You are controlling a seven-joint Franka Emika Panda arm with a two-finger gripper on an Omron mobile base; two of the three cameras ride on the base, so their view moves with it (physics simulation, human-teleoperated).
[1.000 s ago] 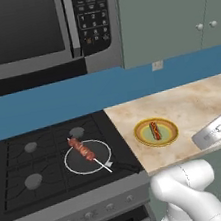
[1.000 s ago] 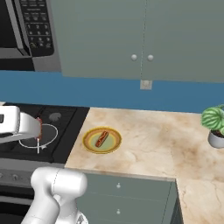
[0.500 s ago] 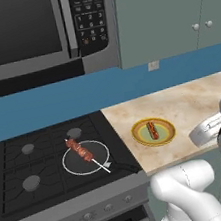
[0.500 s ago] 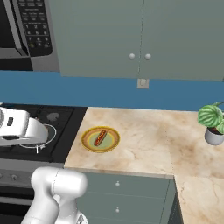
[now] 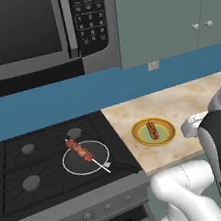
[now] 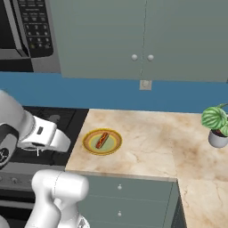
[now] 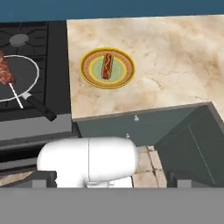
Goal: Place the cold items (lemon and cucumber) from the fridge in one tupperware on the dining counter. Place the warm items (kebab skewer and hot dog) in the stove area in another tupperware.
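Warm items untouched, gripper wide open, empty, well back from the counter

Hot dog lies on plate nr stove edge; kebab in pan on burner. Risks, my read: 2 round, slick items; dog may roll off plate if pinched off-centre; skewer thin, could pivot or slip w/ end grip; pan handle juts toward approach path, elbow may clip it

Microwave above stove; potted plant on marble counter.
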